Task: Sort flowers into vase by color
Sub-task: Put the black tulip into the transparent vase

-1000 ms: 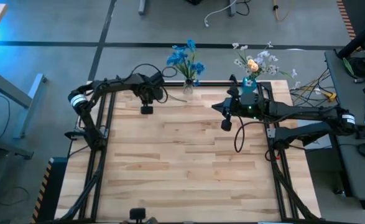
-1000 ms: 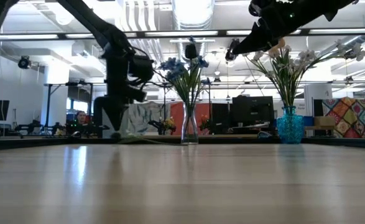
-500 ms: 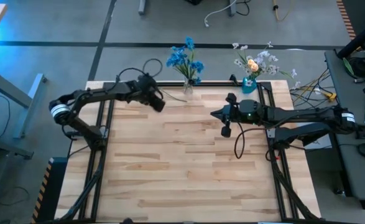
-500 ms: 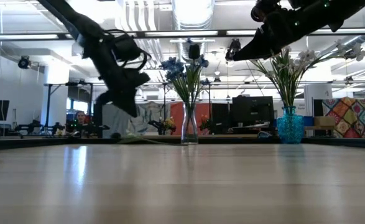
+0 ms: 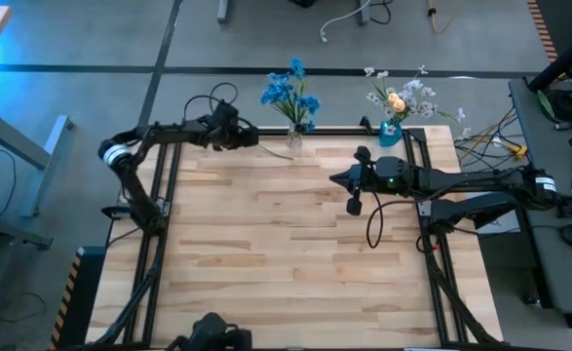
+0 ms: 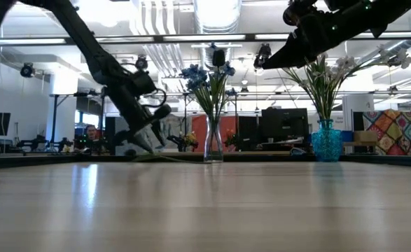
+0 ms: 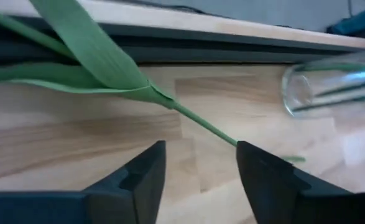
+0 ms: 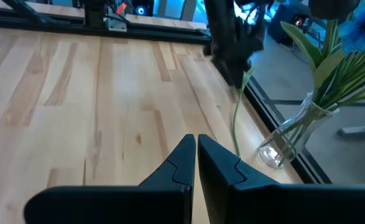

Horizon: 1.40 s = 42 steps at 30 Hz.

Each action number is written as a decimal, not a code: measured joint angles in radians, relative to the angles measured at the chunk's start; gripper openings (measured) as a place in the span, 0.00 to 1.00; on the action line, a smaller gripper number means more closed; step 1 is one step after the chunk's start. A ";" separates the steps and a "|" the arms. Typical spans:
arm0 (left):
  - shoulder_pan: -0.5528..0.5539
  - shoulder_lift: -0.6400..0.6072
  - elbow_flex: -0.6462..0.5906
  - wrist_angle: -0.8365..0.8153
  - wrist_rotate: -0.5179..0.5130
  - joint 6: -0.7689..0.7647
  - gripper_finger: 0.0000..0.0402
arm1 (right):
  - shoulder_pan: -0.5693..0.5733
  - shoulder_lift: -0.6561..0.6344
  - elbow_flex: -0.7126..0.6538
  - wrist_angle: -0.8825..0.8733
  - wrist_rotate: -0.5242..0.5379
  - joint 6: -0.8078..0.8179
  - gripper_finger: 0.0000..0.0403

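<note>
Left gripper [image 7: 198, 171] wide over a green stem [image 7: 204, 126] on the desk [image 5: 286, 244], seemingly untouched; right gripper [image 8: 196, 152] shut, empty.

Green stem's [image 7: 204, 124] leafy end and the blurred clear vase [image 7: 331, 87], both cut off by picture edges.

— Where's your left end effector [image 5: 247, 137]?
— At the desk's [image 5: 286, 263] far edge, beside the clear vase [image 5: 294, 136] of blue flowers [image 5: 287, 93].
— Your right end effector [image 5: 338, 178]?
— Near the blue vase [image 5: 390, 131].
</note>
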State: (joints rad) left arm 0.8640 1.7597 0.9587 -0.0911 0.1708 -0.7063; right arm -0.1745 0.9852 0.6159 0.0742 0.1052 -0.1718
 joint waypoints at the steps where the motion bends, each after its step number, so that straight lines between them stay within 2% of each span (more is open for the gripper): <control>1: 0.001 0.021 0.009 0.004 -0.001 -0.020 0.46 | 0.000 0.000 0.000 0.006 0.000 -0.003 0.03; 8: 0.001 0.125 0.079 0.014 -0.001 -0.150 0.53 | 0.000 0.000 0.000 0.021 0.000 -0.004 0.03; 21: 0.049 0.210 0.179 0.035 -0.043 -0.309 0.54 | 0.000 0.000 0.000 0.020 -0.001 -0.001 0.03; 29: 0.051 0.218 0.201 0.009 -0.049 -0.250 0.51 | 0.000 0.000 0.000 0.020 -0.002 -0.008 0.03; 34: 0.062 0.218 0.190 0.003 -0.042 -0.217 0.39 | 0.000 0.000 -0.001 0.020 -0.003 -0.010 0.03; 42: 0.066 0.217 0.186 0.006 -0.007 -0.127 0.03 | 0.000 0.000 -0.001 0.020 -0.004 0.001 0.03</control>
State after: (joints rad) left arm 0.9302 1.9766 1.1450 -0.0848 0.1641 -0.8330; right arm -0.1744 0.9852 0.6151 0.0943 0.1017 -0.1711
